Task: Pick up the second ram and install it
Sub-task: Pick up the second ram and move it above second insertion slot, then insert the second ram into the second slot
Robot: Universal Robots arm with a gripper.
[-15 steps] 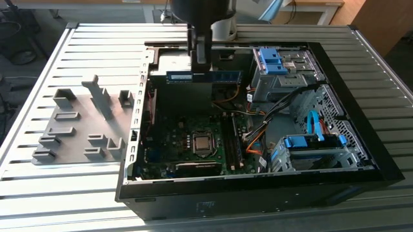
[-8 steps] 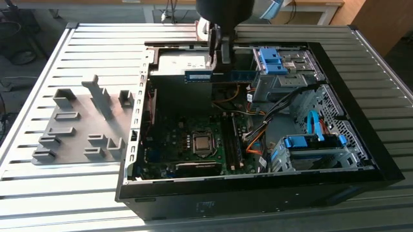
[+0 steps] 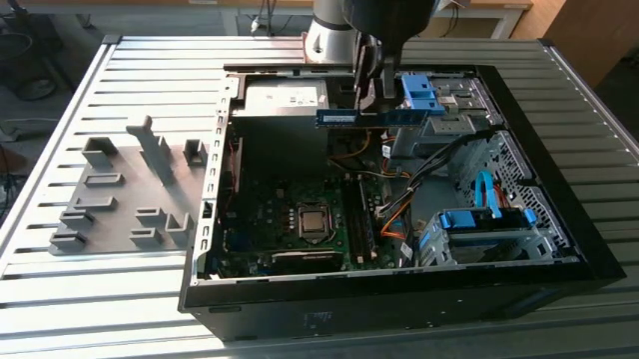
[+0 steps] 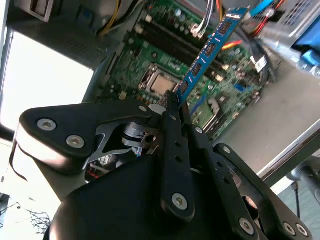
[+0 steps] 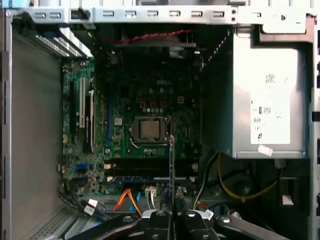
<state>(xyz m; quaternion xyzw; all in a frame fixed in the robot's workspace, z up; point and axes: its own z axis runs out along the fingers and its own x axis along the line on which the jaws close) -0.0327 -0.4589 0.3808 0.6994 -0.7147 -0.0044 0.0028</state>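
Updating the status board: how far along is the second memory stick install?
Done: pickup. The memory stick is clamped in the gripper, away from the grey holder tray. In hand: it hangs above the open PC case, over the motherboard in the first wrist view. Left: seating; it is not in the black slots yet.

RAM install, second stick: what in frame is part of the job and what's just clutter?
Job:
- second ram, held over the open PC case
- gripper, shut on it
- black motherboard slots

Lying about:
- grey holder blocks, outside the case
- power supply
- CPU socket
- blue drive caddy
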